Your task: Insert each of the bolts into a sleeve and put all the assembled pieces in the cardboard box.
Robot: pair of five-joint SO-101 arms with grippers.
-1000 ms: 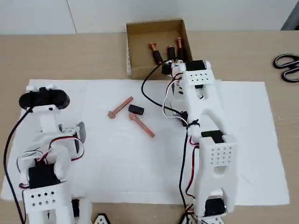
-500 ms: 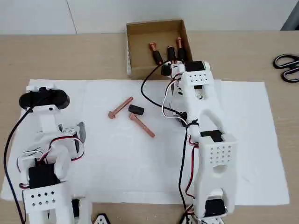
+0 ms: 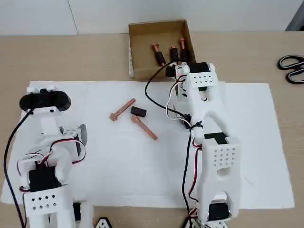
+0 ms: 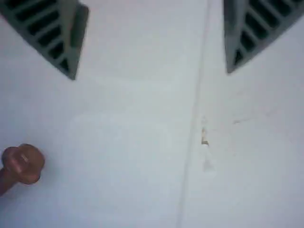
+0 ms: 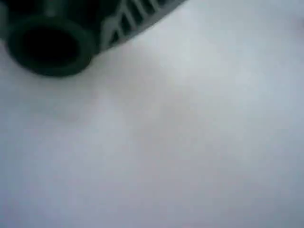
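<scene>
High view: beyond the white sheet's [image 3: 118, 161] far edge, the cardboard box [image 3: 141, 40] holds three assembled pieces [image 3: 159, 54]. A left bolt [image 3: 122, 109], a loose sleeve [image 3: 138, 112] and a right bolt [image 3: 145, 128] lie mid-sheet, with wide sheet nearer.

Left wrist view: the left pincer [image 4: 151, 69] is released over the sheet, near a bolt head [image 4: 22, 164].

Right wrist view: the right pincer [image 5: 95, 38] grasps a black sleeve [image 5: 47, 47].
</scene>
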